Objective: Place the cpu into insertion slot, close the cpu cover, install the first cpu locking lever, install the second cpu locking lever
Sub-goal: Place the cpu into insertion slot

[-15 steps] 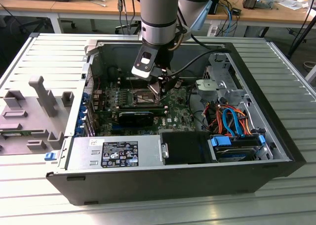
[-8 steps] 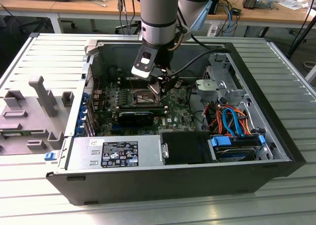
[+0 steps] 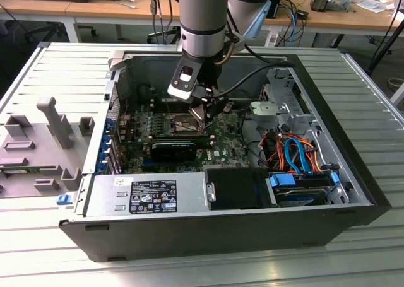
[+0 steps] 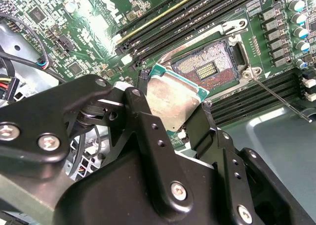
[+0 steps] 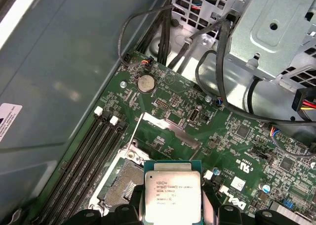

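In the exterior view I see my arm [image 3: 202, 22] reaching down into the open case [image 3: 221, 230], which lies on a grey table [image 3: 38, 72]. The gripper [image 3: 201, 110] hangs low over the green board [image 3: 224, 139]. It is close above the slot [image 3: 182, 120], toward the far side of the case and a bit to the exterior view's left of the middle. (The cpu is too small for me to pick out here.)

In the second wrist view two black fingers [image 4: 140, 111] pinch the cpu [image 4: 170, 104] by its edges, so the gripper [image 4: 173, 113] is closed tight on it. The cpu is tilted and up in the air, with one corner over the edge of the slot [image 4: 207, 67]. The slot is bare, and I can see its brown middle. A thin lever [image 4: 276, 94] sticks out from the slot's side.

In the first wrist view the cpu [image 5: 173, 195] shows its silver top with small print. The slot [image 5: 123, 183] lies just beside it, partly hidden under it. The cover [image 5: 170, 131] looks flipped open on the far side of the slot. Another thin lever [image 5: 132, 133] stands up beside it.
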